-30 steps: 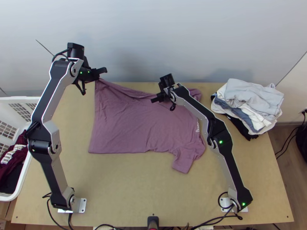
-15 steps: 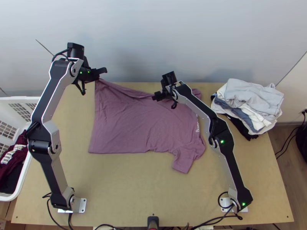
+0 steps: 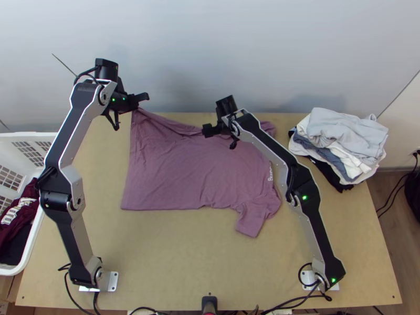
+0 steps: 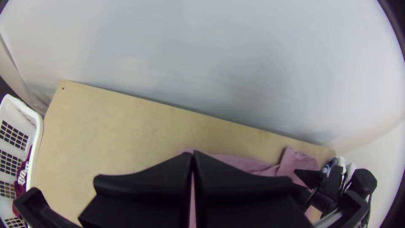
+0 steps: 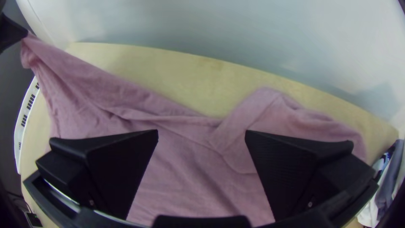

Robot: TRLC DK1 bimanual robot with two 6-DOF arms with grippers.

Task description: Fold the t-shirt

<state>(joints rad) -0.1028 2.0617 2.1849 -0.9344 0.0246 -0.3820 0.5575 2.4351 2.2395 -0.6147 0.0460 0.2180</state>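
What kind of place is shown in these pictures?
Probably a robot workspace for laundry folding: two robot arms are mounted at a wooden table, with a t-shirt on it, a pile of clothes and a laundry basket nearby.

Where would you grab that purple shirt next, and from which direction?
Probably by the far sleeve, from above: the shirt lies low on the table there, with raised creases to pinch. The right tool hangs open over the shirt, while the left tool holds the lifted far left corner.
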